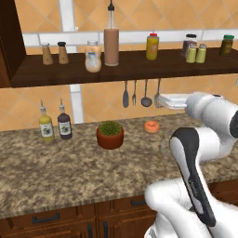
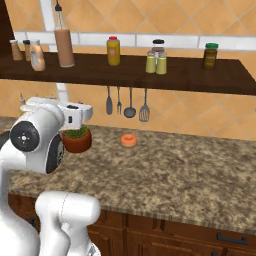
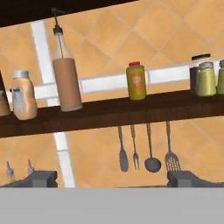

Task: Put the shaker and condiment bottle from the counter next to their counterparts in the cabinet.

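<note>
Our gripper (image 3: 112, 178) is wide open, holding nothing, facing the cabinet (image 3: 131, 111) edge with open air between. Bottle (image 3: 66, 83) and shaker (image 3: 205, 78) stand on the cabinet, well apart.

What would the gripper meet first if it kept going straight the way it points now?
Probably the tiled wall by the hanging utensils, just under the cabinet shelf. The open gripper holds nothing, and the way there looks free, though depth is unclear.

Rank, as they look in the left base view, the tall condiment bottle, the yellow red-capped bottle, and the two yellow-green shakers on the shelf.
1. condiment bottle, clearly tallest.
2. yellow red-capped bottle.
3. The two yellow-green shakers: they look alike, so no ranking between them.
</note>
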